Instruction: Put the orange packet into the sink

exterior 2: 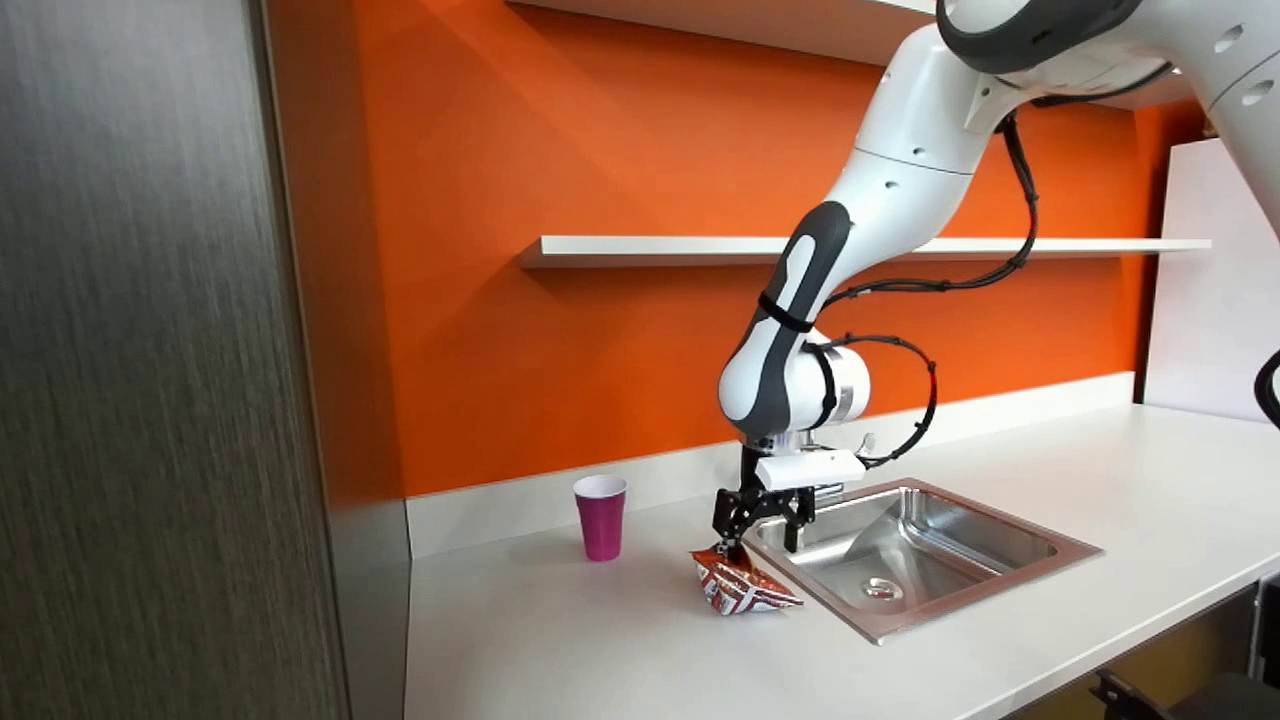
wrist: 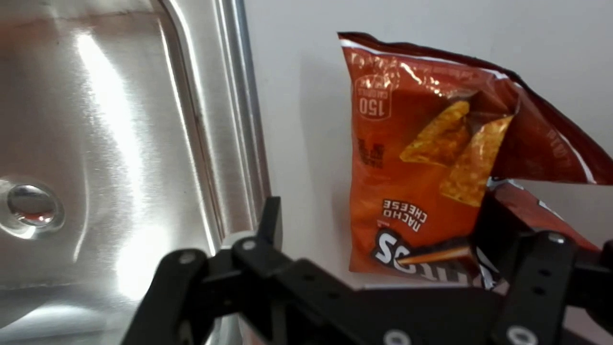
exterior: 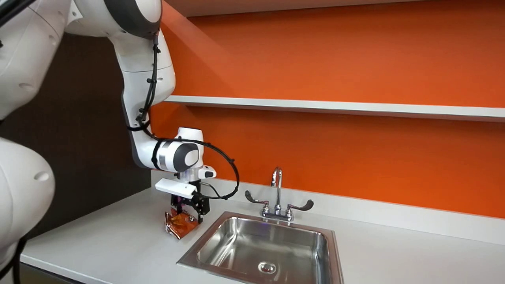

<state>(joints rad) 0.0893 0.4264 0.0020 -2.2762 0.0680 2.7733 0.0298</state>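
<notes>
Spread wide, the hand [wrist: 384, 215] spans the bottom of the wrist view, one finger against the orange packet [wrist: 407, 143] at right. The sink [wrist: 232, 120] fills the left.

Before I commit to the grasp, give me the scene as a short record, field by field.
destination: rectangular stainless-steel sink set into a pale flat counter
fixture: chrome two-handled faucet at the sink's wall-side rim
item: crinkly orange-red snack packet, on the counter beside the sink, outside it
grasp state: black fingers open, apart; one sits at the packet's folded side in the wrist view, contact unclear
also present: pink tapered cup, upright on the counter
job status: packet not yet in the sink
</notes>
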